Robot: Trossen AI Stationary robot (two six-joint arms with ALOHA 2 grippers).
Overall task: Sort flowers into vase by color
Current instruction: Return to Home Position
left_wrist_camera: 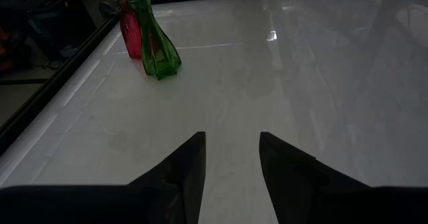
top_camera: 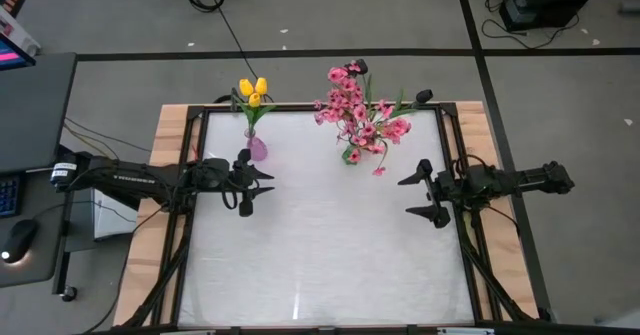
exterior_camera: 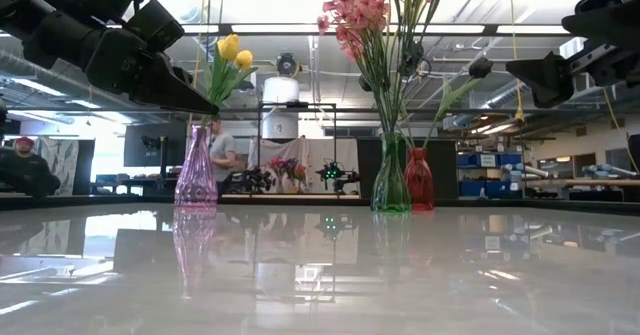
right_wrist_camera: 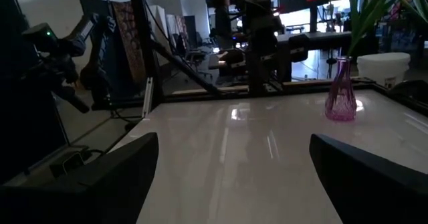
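Observation:
Yellow tulips (top_camera: 253,90) stand in a purple vase (exterior_camera: 196,175) near the table's far edge. To its right, a spray of pink blossoms (top_camera: 358,115) stands in a green vase (exterior_camera: 390,180). Next to that is a red vase (exterior_camera: 419,180) holding dark tulips (exterior_camera: 482,67). My left gripper (top_camera: 258,190) hovers open just in front of the purple vase (top_camera: 257,147). My right gripper (top_camera: 412,197) hovers open at the table's right, nearer than the green vase (top_camera: 352,155). Both are empty. The left wrist view shows the green vase (left_wrist_camera: 157,43) and the red vase (left_wrist_camera: 130,30); the right wrist view shows the purple vase (right_wrist_camera: 341,100).
The white tabletop (top_camera: 330,255) sits inside a dark frame (top_camera: 195,175) with wooden side rails (top_camera: 165,145). A desk with a mouse (top_camera: 20,240) stands left of the table. Beyond the far edge the low view shows a workshop with a person (exterior_camera: 222,150).

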